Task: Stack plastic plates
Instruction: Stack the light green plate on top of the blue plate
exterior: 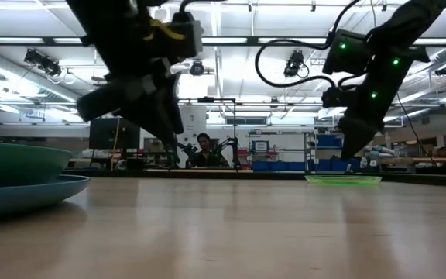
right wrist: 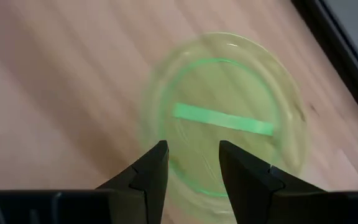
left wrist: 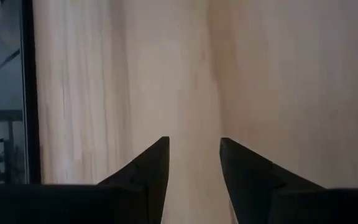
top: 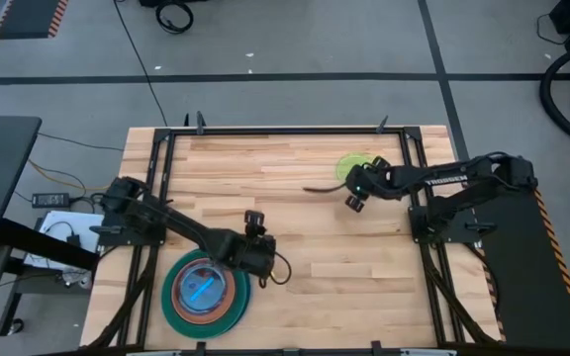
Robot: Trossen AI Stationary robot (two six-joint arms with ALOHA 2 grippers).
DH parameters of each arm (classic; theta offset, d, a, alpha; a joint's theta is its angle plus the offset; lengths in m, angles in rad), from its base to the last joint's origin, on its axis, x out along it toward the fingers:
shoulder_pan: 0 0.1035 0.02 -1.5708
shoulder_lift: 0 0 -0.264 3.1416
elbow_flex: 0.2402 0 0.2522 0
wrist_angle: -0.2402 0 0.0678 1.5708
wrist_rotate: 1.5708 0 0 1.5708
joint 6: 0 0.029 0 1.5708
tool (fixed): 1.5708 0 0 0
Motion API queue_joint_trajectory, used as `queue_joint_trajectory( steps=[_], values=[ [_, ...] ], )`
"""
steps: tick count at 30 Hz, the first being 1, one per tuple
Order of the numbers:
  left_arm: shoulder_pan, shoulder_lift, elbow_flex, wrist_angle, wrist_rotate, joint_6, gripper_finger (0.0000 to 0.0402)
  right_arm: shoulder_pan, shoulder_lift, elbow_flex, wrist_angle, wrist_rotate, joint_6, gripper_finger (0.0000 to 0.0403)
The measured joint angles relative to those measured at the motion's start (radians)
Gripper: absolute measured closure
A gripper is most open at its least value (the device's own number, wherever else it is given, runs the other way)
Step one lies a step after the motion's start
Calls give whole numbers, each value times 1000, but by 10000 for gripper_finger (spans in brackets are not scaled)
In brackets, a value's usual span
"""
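Observation:
A stack of plates (top: 206,289) rests on the table near its near-left corner: a teal plate at the bottom, a terracotta-brown one above it, and a small cyan one (top: 204,288) on top. In the low view the stack (exterior: 18,182) shows at the left. The lime green plate (top: 353,165) (right wrist: 222,121) lies flat by itself near the far-right part of the table (top: 305,227). My right gripper (top: 353,198) (right wrist: 193,146) hovers open just above the green plate's near-side edge. My left gripper (top: 257,254) (left wrist: 193,142) is open over bare wood, right of the stack.
A black frame (top: 265,132) borders the table's far and side edges. Bare wood spans the middle between the stack and the green plate (exterior: 343,180). A person (exterior: 204,151) sits in the room far behind the table.

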Motion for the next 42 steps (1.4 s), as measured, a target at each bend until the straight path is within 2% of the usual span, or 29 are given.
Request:
queue_joint_trajectory(
  steps=[4, 11, 24, 28, 35, 42],
  values=[
    [44, -4, -35, 14, 0, 17, 251, -101, 0, 0, 29, -15, -6, 250],
    [121, -43, -144, 168, 47, 95, 251, -234, 0, 0, 100, -115, -44, 250],
    [151, -247, -234, 312, 63, 98, 251, -322, 131, -1, 127, -155, -96, 250],
    [149, -296, -239, 308, 63, 98, 251, -348, 163, 0, 174, -269, -100, 250],
    [149, -315, -238, 309, 63, 93, 251, -316, 242, 5, 268, -435, -106, 250],
    [149, -315, -238, 358, 102, 108, 251, -253, 183, -4, 406, -815, -120, 250]
  ],
)
